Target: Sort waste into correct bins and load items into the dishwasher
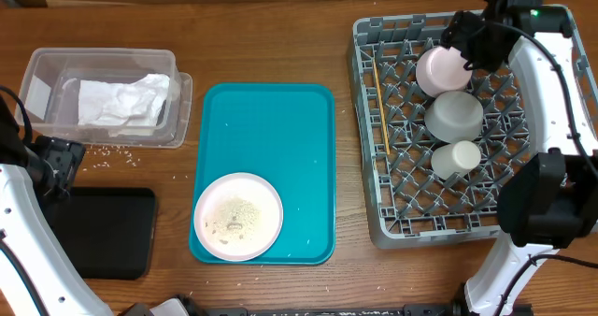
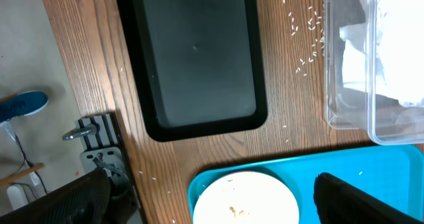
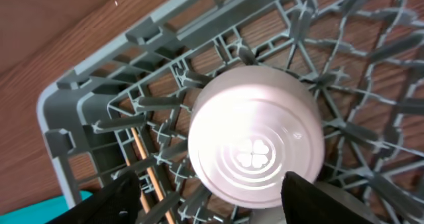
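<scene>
Right gripper (image 3: 209,177), fingers spread either side of upturned pink bowl (image 3: 255,144) in dish rack (image 3: 66,105), not gripping.
Risk: finger clips bowl rim on lift-off, tips it off pegs. Left gripper (image 2: 212,176) open too, empty, plate (image 2: 265,184) off to the side.

Rack (image 1: 374,227), right of frame: 3 dishes packed close in 1 column, top to middle: pink bowl (image 1: 439,71), grey bowl (image 1: 454,116), cup (image 1: 456,157). No finger room betw. them. Chopsticks (image 1: 379,110) lie along the rack's left side. Rack's lower 3rd: pegs only. R arm (image 1: 553,101) runs down the rack's right edge, blocking that side. Teal tray (image 1: 271,120), centre: upper half bare, plate (image 1: 237,216) fills lower left. Wood strip betw. tray & rack is open. Black tray (image 1: 103,232), lower left, bare. Tub (image 1: 42,68), upper left, just beside teal tray; rice (image 1: 112,151) loose below it.
</scene>
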Available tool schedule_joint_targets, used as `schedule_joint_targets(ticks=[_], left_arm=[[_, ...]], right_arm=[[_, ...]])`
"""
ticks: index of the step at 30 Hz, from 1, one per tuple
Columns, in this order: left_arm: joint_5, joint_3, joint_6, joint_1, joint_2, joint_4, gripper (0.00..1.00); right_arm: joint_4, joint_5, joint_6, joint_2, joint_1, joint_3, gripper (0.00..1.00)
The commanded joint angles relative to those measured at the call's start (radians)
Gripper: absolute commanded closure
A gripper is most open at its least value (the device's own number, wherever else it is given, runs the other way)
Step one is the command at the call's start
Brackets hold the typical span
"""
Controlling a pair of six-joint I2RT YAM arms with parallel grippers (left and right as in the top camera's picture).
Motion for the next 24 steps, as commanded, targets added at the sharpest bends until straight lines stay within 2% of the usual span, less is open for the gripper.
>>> schedule_joint_targets(ticks=[1,8,10,13,14,16,17,20,23,24], left_arm=[[-0.003,0.012,-0.014,-0.002,0.002,0.001,0.0],[-0.003,0.012,-0.014,-0.002,0.002,0.002,0.0],[-0.003,0.012,-0.014,-0.002,0.002,0.002,0.0],[-0.003,0.012,-0.014,-0.002,0.002,0.002,0.0],[-0.003,0.012,-0.014,-0.002,0.002,0.001,0.0],[-0.003,0.012,-0.014,-0.003,0.002,0.002,0.0],[-0.003,0.012,-0.014,-0.003,0.002,0.001,0.0],[-0.003,0.012,-0.014,-0.003,0.002,0.002,0.0],[-0.003,0.012,-0.014,-0.003,0.002,0.002,0.0],[-0.003,0.012,-0.014,-0.003,0.002,0.002,0.0]], right_arm=[[0.053,-0.025,0.002,0.002,0.01,-0.069,0.31],[0.081,-0.034,0.001,0.022,0.015,-0.098,0.35],[0.042,-0.043,0.002,0.01,0.015,-0.074,0.49],[-0.041,-0.074,0.002,-0.053,0.015,-0.018,0.92],[-0.058,-0.086,0.002,-0.073,0.015,-0.008,0.96],[-0.094,-0.141,0.001,-0.137,0.016,0.013,0.96],[-0.118,-0.228,-0.012,-0.205,0.024,0.014,0.96],[-0.181,-0.406,-0.101,-0.295,0.065,0.014,0.95],[-0.276,-0.451,-0.15,-0.321,0.164,0.014,0.67],[-0.299,-0.451,-0.165,-0.319,0.197,0.011,0.6]])
